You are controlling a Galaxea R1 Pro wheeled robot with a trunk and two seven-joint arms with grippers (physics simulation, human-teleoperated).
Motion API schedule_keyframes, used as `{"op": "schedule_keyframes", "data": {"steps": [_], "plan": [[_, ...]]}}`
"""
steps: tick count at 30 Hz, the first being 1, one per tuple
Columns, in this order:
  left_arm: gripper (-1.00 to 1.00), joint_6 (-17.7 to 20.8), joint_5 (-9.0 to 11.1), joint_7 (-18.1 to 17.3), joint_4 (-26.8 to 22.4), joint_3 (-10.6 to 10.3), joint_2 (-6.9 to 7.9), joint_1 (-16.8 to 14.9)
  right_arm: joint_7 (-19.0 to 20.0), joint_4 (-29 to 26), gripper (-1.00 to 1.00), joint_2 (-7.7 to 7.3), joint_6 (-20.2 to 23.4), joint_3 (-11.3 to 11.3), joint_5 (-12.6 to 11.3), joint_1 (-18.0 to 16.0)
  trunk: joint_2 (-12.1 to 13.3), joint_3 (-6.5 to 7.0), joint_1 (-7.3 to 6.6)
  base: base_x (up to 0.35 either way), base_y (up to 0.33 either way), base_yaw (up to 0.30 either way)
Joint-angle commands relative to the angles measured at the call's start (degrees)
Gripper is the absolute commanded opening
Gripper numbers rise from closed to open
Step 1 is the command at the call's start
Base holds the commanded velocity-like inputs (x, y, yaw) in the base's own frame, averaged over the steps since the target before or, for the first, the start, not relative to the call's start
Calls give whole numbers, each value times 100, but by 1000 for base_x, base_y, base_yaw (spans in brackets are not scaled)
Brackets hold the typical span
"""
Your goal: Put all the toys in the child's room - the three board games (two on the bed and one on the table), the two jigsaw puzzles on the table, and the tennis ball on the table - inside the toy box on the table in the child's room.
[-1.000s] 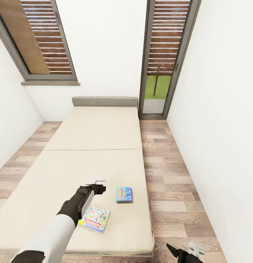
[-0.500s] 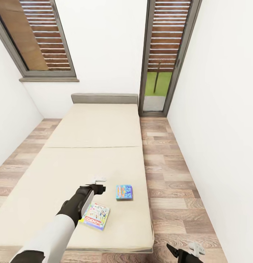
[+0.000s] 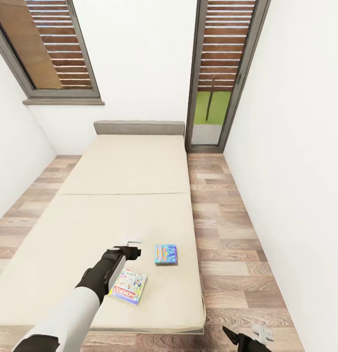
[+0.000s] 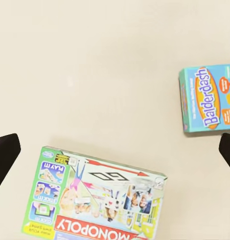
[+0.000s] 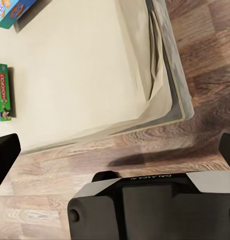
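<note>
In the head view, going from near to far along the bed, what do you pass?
Monopoly box → Balderdash box → mattress seam → headboard → window.

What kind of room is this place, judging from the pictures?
Most likely a bedroom, perhaps a child's: a long low bed with a grey headboard, two board games lying on the mattress, and tall slatted windows above the wood-plank floor.

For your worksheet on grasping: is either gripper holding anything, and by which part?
Nothing is held. The left gripper hangs open above the bed; the right gripper is open too.
</note>
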Motion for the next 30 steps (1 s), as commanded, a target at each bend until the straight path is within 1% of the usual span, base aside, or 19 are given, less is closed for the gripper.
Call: {"op": "schedule_keyframes", "data": {"steps": [1, 9, 20, 30], "plan": [[100, 32, -15, 23, -9, -28, 4, -2, 19, -3, 100, 1, 54, -12, -51, -3, -10, -19, 3, 0, 0, 0], [100, 36, -29, 19, -9, -74, -11, -2, 18, -3, 100, 2, 54, -12, -54, -5, -10, -94, 3, 0, 0, 0], [100, 36, -31, 23, -9, -72, -34, -2, 26, -4, 100, -4, 54, -12, -55, -5, -10, -197, 3, 0, 0, 0], [100, 36, -31, 27, -9, -70, -24, -2, 27, -4, 100, -1, 54, -12, -55, -4, -10, -291, 3, 4, 0, 0]]}}
